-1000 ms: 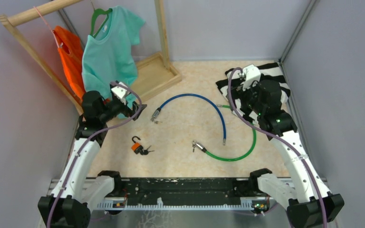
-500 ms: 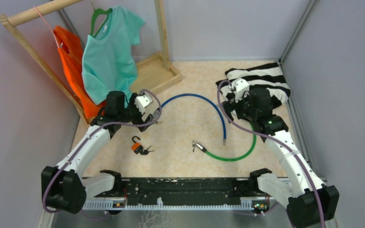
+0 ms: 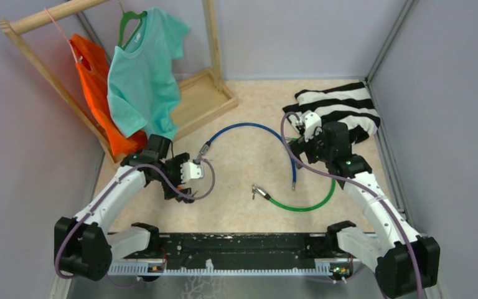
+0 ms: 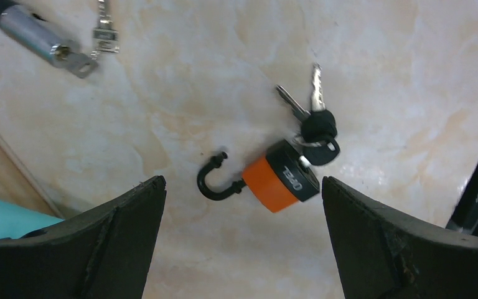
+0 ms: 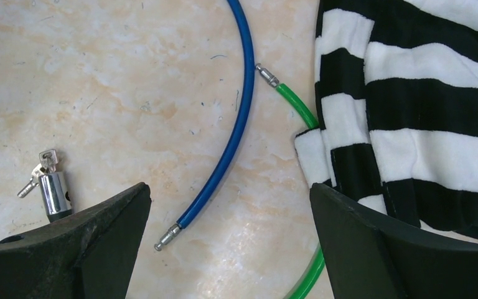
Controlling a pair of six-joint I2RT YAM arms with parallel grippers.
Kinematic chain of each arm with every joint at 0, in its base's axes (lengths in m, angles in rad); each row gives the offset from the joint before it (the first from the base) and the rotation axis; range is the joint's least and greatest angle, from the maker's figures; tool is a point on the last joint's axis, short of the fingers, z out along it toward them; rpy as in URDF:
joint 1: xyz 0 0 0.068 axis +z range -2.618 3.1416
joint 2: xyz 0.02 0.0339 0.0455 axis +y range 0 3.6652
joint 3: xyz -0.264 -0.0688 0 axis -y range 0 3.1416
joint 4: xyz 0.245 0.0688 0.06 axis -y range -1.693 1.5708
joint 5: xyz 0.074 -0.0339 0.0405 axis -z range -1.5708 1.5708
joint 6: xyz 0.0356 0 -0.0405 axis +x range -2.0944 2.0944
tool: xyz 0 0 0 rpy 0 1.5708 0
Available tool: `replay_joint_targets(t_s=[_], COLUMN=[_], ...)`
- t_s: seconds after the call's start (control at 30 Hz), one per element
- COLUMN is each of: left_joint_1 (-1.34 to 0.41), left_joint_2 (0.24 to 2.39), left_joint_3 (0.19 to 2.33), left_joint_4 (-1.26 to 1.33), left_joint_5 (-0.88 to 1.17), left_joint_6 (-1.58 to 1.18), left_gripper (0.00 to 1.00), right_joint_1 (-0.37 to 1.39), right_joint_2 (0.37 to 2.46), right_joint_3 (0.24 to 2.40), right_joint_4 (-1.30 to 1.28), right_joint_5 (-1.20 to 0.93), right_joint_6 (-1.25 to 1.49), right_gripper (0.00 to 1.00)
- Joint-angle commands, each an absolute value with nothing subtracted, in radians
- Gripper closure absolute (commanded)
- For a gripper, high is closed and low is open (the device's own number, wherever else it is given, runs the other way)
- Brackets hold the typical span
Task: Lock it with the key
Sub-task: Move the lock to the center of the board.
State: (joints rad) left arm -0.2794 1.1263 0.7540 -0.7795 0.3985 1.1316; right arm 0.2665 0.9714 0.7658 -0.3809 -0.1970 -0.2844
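An orange padlock point(image 4: 280, 184) with a black shackle swung open lies on the marble table, with a bunch of keys point(image 4: 314, 121) in its base. My left gripper point(image 4: 243, 184) is open and hovers straight above it, one finger on each side, touching nothing. In the top view the left gripper point(image 3: 179, 187) hides the padlock. My right gripper point(image 5: 230, 190) is open and empty above the pin end point(image 5: 167, 237) of the blue cable; in the top view the right gripper point(image 3: 299, 148) is beside the striped cloth.
A blue cable lock point(image 3: 267, 134) and a green cable lock point(image 3: 311, 202) lie mid-table, each with a metal cylinder and keys point(image 4: 37, 34) point(image 5: 55, 190). A striped cloth point(image 3: 342, 106) lies at the back right. A wooden rack point(image 3: 205, 93) with shirts stands at the back left.
My left arm has swung from the rack, forward and down over the padlock. My right arm has moved down beside the striped cloth.
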Motion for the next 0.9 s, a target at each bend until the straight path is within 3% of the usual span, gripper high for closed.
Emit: replay_joint_targets(t_s=[0.0,0.27,0.6,0.73,0.87], left_joint_1=[-0.285,-0.289,-0.344,-0.371,-0.396], left_joint_2=[1.138,1.258,1.313,1.33,1.351], left_joint_3=[0.754,0.765,0.726,0.694,0.689], left_joint_4=[-0.963,-1.015,-0.932,-0.887,-0.87], left_joint_5=[0.369,0.267,0.258,0.235,0.212], left_joint_6=[1.473,1.696,1.744,1.741,1.709], left_gripper=[0.01,0.01,0.09,0.17,0.31], right_joint_1=[0.275,0.274,0.274,0.275,0.275], right_joint_2=[0.988,1.019,1.034,1.04,1.04], right_joint_3=[0.77,0.772,0.767,0.769,0.768], right_joint_4=[-0.325,-0.334,-0.338,-0.343,-0.345], right_joint_5=[-0.218,-0.193,-0.184,-0.182,-0.182], right_joint_6=[-0.281,-0.297,-0.303,-0.304,-0.305], right_gripper=[0.01,0.01,0.01,0.01,0.01])
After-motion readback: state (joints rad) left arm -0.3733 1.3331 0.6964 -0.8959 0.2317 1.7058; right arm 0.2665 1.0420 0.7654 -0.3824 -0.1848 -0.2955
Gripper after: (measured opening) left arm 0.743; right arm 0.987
